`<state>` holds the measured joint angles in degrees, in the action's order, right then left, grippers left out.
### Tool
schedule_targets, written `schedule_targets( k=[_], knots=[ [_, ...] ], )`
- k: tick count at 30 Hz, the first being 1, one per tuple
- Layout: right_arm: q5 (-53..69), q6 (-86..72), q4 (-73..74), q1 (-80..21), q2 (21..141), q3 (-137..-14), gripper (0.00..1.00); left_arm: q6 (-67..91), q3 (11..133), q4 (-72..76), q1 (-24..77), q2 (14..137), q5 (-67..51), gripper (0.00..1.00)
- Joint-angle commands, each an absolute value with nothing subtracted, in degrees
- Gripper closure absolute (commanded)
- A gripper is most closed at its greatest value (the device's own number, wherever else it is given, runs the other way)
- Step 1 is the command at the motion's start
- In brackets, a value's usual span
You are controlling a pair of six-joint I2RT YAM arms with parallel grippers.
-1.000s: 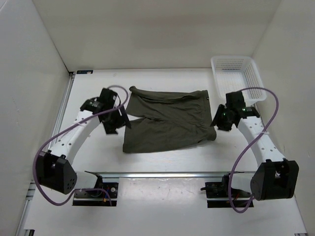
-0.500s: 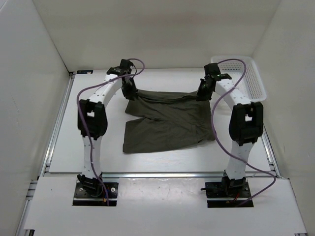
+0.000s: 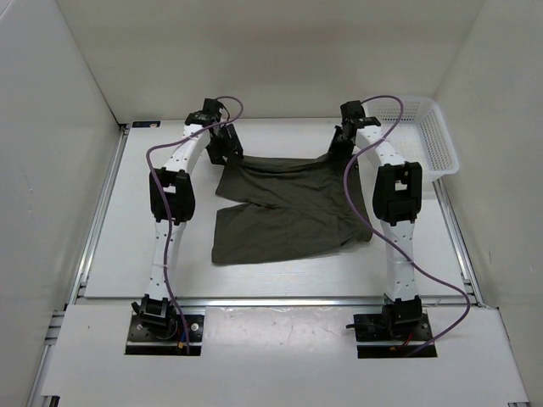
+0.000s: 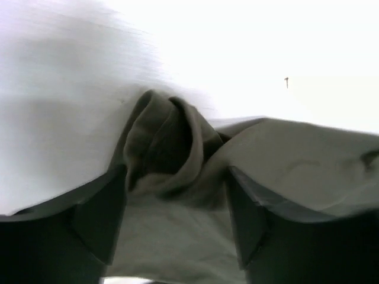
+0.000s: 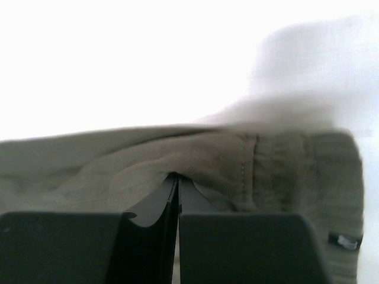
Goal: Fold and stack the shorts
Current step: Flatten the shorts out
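Observation:
The dark olive-green shorts (image 3: 288,208) lie spread on the white table, waistband to the right. My left gripper (image 3: 222,149) is at their far left corner. In the left wrist view its fingers (image 4: 95,219) stand apart, with a bunched fold of the shorts (image 4: 169,148) between them. My right gripper (image 3: 339,146) is at the far right corner by the waistband. In the right wrist view its fingers (image 5: 201,204) are pressed together, with the edge of the shorts (image 5: 237,160) pinched at the tips.
A white plastic basket (image 3: 424,136) stands at the far right, just beyond my right arm. White walls close in the table at the back and on both sides. A metal rail runs along the near edge (image 3: 271,299).
Both arms have reached out from beside the shorts to their far edge. In the last second both grippers settled onto the far corners, and the far edge looks slightly drawn up.

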<state>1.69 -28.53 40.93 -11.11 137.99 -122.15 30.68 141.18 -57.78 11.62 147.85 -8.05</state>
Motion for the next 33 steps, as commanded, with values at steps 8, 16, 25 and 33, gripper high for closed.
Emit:
schedule_targets(
  k=[8,16,25,33],
  knots=[
    [3.0,-30.5,42.0,-9.2,145.1,-137.0,1.00,33.6,149.9,-50.3,8.8,149.8,-14.3,0.13],
    [1.7,-30.5,40.5,-9.2,140.1,-131.1,1.00,37.2,151.8,-46.5,8.3,148.3,-13.6,0.60],
    [-1.3,-26.5,37.6,-12.5,127.8,-118.8,0.85,32.7,133.5,-46.5,7.7,134.0,-7.7,0.90],
    [-5.5,-26.4,33.2,-13.0,120.1,-108.4,0.56,26.5,123.7,-46.5,9.9,129.6,-8.6,0.11]
  ],
)
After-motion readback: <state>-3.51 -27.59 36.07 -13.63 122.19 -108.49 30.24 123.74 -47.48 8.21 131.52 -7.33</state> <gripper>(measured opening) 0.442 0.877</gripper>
